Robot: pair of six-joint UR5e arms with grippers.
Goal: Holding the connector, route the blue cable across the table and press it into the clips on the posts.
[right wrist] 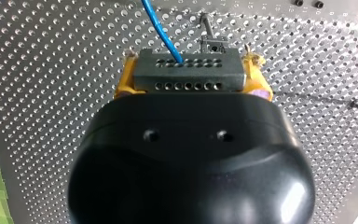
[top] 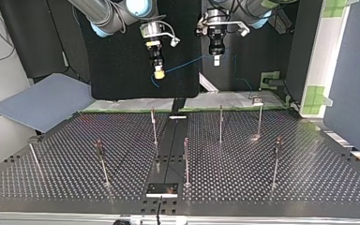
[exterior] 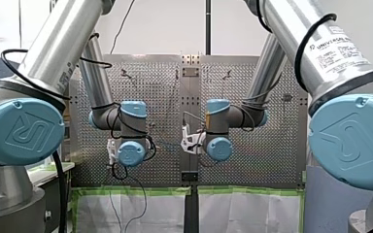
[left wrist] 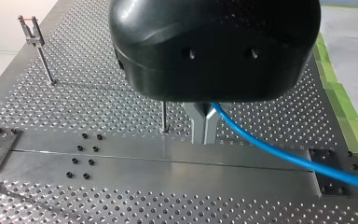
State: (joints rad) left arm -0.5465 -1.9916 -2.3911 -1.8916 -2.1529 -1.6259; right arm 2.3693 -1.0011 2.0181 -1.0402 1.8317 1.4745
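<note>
Right gripper [top: 159, 73] hangs in the air over the table's arm-side edge, its yellow pads clamped on a grey connector [right wrist: 186, 77]. The blue cable [top: 187, 64] leaves the connector's face and runs through the air to the left gripper [top: 217, 59]. That gripper's metal fingers [left wrist: 198, 126] are pressed together on the cable. Past them the cable droops off toward the table's edge. It reaches the clip on an arm-side post.

Around the work:
- Thin upright posts [top: 221, 124] are scattered well apart over the table; seven count in the top view.
- The arm-side row of posts stands below the two grippers.
- In the left wrist view one bare pin [left wrist: 164, 116] stands just beside the fingers.
- A forked clip [left wrist: 31, 30] with a red mark tops a post near the table's corner.
- In the right wrist view a clip-topped post [right wrist: 212, 44] stands just ahead of the connector, close to the cable's line.

Surface:
- The table [top: 309, 168] is perforated metal.
- A plain strip [top: 168, 145] runs down its middle, with black screws in it.
- A small plate [top: 161, 190] sits at the strip's near end in the top view.

Room:
- A black panel [top: 122, 70] hangs behind the grippers.
- A grey board [top: 42, 101] lies tilted at the top view's left.
- Patches of green tape [top: 315, 96] mark a white frame at its right.
- White sheets [exterior: 243, 211] edged in green lie along the arms' side of the table.
</note>
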